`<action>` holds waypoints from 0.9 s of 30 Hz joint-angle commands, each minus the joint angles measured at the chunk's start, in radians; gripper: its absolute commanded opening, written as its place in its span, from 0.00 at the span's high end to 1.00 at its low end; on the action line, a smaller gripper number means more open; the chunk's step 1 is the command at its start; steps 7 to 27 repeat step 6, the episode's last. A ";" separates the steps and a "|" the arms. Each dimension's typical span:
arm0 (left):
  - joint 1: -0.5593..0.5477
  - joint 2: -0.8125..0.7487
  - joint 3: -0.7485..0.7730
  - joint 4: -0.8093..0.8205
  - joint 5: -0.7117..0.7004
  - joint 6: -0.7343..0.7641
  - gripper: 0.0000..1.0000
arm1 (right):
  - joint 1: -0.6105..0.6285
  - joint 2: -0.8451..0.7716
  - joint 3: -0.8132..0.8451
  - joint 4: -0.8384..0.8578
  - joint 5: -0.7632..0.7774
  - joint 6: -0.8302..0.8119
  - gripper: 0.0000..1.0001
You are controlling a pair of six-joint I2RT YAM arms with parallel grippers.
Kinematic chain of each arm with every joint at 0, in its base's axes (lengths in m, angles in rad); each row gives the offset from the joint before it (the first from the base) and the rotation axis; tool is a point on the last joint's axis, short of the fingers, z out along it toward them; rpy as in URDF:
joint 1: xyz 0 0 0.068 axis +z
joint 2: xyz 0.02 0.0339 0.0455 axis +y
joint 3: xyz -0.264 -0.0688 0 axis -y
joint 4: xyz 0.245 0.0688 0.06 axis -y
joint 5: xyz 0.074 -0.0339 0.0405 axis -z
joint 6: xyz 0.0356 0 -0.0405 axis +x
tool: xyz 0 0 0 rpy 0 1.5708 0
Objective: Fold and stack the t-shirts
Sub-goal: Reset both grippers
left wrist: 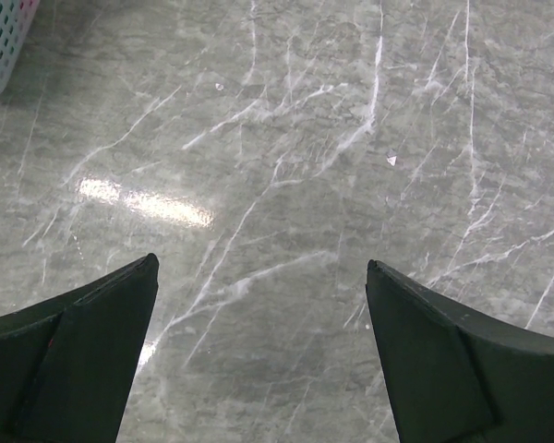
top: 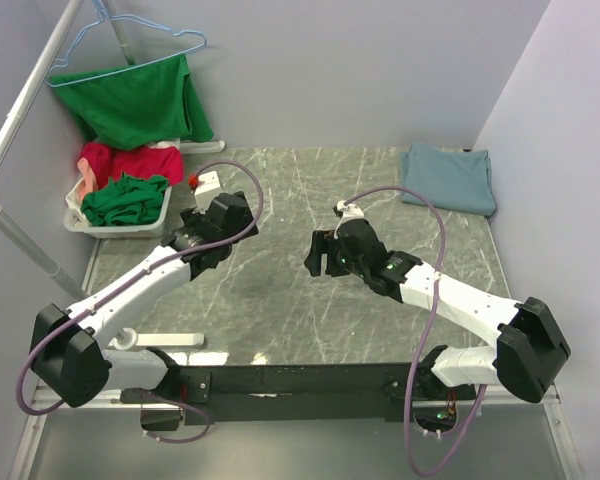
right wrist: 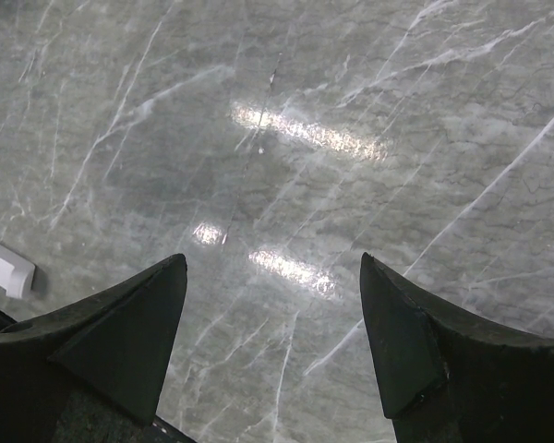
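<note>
Left gripper (left wrist: 261, 263) is spread wide, w/ its 2 dark fingers (left wrist: 74, 360) poking in from the bottom corners, just grey marble-look tabletop (left wrist: 351, 111) showing btwn them. White veins run all over the top, and there's a bright glare patch (left wrist: 143, 203) on the left. A corner of a white lattice basket (left wrist: 2, 41) sits top left, plus 1 tiny white speck (left wrist: 391, 160) right of center.

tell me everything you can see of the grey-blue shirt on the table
The grey-blue t-shirt is plain soft cloth, folded into a flat, roughly rectangular bundle with slightly uneven edges. It lies at the far right corner of the grey marble-look table. Nothing else touches or covers it. Only the top view shows it.
</note>
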 commanded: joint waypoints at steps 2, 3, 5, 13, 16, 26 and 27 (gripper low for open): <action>-0.015 -0.017 0.021 0.002 -0.050 -0.006 0.01 | 0.009 0.010 0.027 0.022 0.020 0.002 0.18; -0.017 -0.016 0.022 0.002 -0.052 -0.005 0.01 | 0.009 0.013 0.027 0.022 0.020 0.001 0.18; -0.021 -0.014 0.025 -0.001 -0.058 -0.005 0.01 | 0.010 0.013 0.026 0.021 0.023 0.002 0.18; -0.023 -0.017 0.027 0.002 -0.061 -0.001 0.00 | 0.009 0.016 0.024 0.021 0.025 0.004 0.18; -0.023 -0.017 0.027 0.002 -0.061 -0.001 0.00 | 0.009 0.016 0.024 0.021 0.025 0.004 0.18; -0.023 -0.017 0.027 0.002 -0.061 -0.001 0.00 | 0.009 0.016 0.024 0.021 0.025 0.004 0.18; -0.023 -0.017 0.027 0.002 -0.061 -0.001 0.00 | 0.009 0.016 0.024 0.021 0.025 0.004 0.18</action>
